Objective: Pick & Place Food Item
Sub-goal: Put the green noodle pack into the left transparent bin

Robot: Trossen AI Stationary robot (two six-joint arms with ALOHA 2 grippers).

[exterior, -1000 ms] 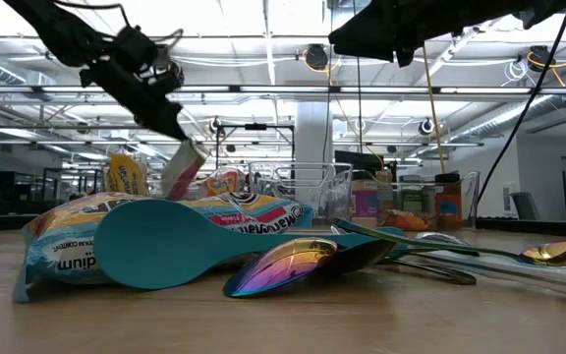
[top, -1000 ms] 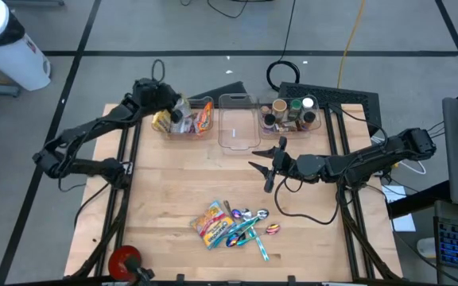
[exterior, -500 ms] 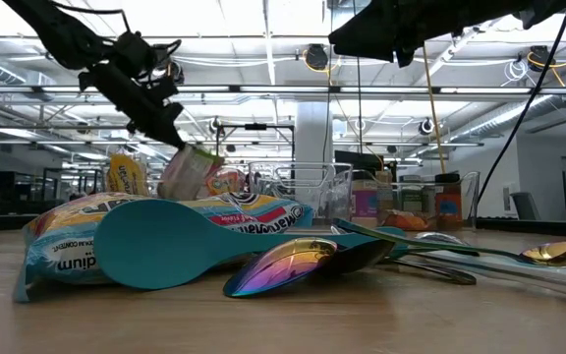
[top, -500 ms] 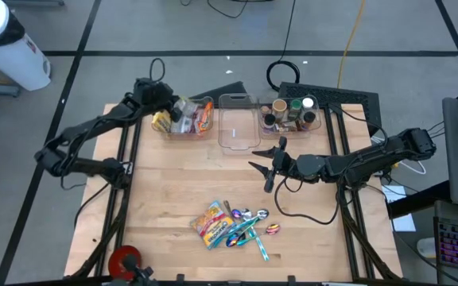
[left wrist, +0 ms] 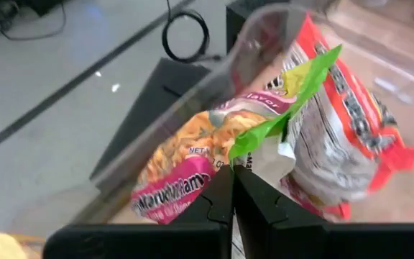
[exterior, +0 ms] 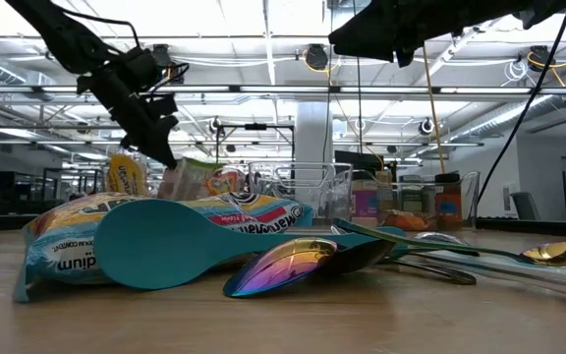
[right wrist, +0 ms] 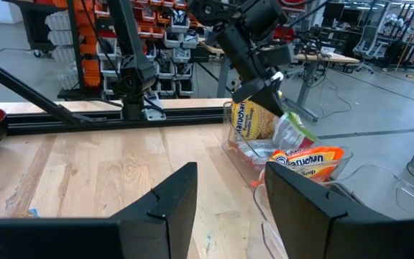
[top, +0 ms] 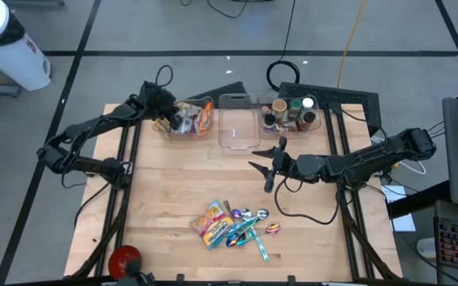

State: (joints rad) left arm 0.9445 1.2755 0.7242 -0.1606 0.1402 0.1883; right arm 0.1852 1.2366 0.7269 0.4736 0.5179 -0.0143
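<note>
At the table's near edge lie a noodle packet (top: 210, 222) and some spoons (top: 245, 226), untouched. Mid-table, toward the right edge, the right gripper (top: 262, 165) waits with fingers apart, empty. At the far edge, toward the left corner, the left gripper (top: 168, 114) is clamped on the green-edged snack packet (left wrist: 282, 119), inside the clear bin (top: 188, 119) among other packets. If this is the drop, it should release low, so the packet settles inside the walls.

a robotics lab or workshop: beyond the wooden table (top: 181, 191) stand shelves of orange parts bins (right wrist: 157, 21), other workbenches (right wrist: 315, 57), ceiling strip lights (exterior: 263, 29) and a grey taped floor (top: 133, 32).
</note>
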